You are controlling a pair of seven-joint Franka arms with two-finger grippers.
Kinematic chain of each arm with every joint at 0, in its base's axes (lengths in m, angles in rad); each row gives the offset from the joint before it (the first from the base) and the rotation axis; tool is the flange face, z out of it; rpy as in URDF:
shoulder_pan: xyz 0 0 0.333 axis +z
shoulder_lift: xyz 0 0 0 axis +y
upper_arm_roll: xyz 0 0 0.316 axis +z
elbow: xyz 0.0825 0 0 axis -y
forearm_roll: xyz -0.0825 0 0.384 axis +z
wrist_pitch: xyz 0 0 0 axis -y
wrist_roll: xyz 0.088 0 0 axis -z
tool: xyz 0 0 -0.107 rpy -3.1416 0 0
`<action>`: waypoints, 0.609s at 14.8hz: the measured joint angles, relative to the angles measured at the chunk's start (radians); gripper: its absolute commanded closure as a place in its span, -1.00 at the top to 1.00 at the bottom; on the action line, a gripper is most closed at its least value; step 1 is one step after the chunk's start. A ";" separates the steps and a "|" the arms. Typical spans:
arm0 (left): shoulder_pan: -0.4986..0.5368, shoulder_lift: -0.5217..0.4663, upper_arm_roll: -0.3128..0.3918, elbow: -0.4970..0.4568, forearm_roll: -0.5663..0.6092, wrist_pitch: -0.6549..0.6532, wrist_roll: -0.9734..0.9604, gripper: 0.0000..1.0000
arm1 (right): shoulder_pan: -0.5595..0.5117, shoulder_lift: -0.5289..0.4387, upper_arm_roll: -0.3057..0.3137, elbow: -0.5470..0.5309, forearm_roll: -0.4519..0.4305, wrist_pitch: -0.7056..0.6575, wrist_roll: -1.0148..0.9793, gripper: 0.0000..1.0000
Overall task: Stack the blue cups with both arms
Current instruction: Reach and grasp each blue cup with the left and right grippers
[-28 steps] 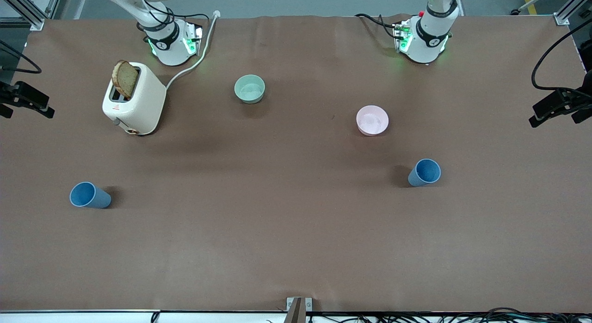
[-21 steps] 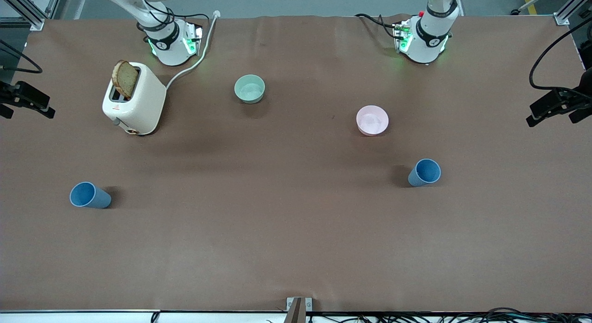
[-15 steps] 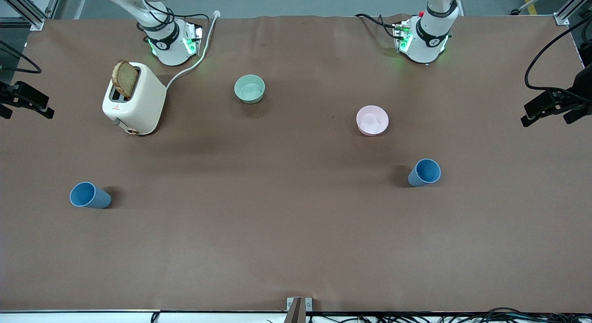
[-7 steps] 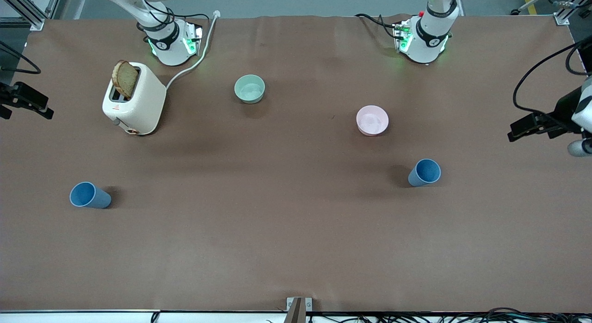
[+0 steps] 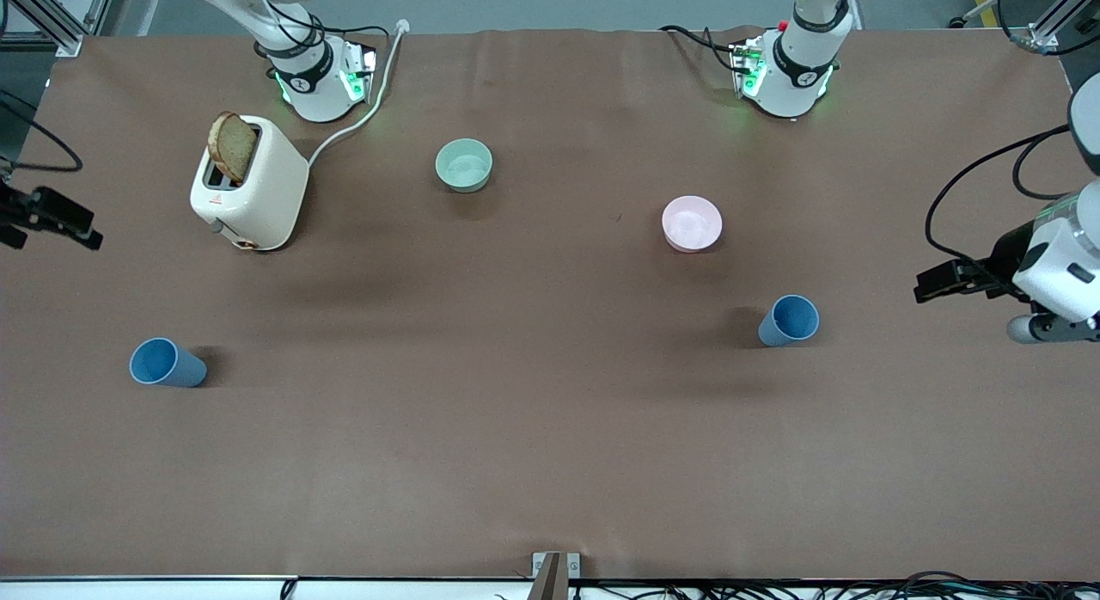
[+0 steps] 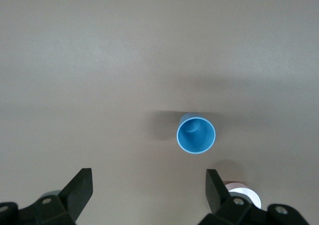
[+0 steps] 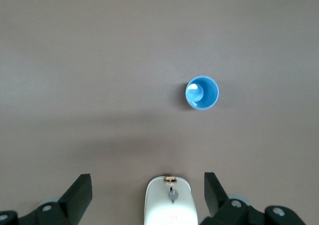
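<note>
Blue cups, two counted, both upright and empty, unstacked and well apart on the worktop (image 5: 533, 428): one cup (image 5: 788, 320) toward the left arm's end, nearer the front camera than the pink bowl (image 5: 692, 223); the other cup (image 5: 165, 363) toward the right arm's end, nearer the front camera than the toaster (image 5: 251, 186).

Versus half a second ago, we see the left arm come further into the front view and lower in it, its white wrist now showing; the right arm's dark end has dropped slightly at the view's edge. Cups, bowls and toaster are unmoved.

Left pincer (image 6: 147, 185) hangs over the worktop above its cup (image 6: 196, 135), jaws spread wide, holding nothing. Right pincer (image 7: 147, 187) is likewise spread and empty, over the worktop with its cup (image 7: 202, 92) and the toaster (image 7: 168, 201) below.

We count two bowls, one mint-green (image 5: 464, 164) and one pink, both empty. One toaster, with one bread slice (image 5: 233, 146) standing in a slot.
</note>
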 measured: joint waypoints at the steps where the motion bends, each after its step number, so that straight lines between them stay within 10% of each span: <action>1: -0.005 0.016 0.000 0.000 0.000 0.001 0.000 1.00 | -0.007 0.029 -0.002 0.000 0.000 0.031 -0.003 0.99; 9: -0.018 0.153 -0.023 -0.122 0.000 0.113 0.000 1.00 | -0.114 0.249 -0.006 -0.016 -0.002 0.253 -0.070 0.98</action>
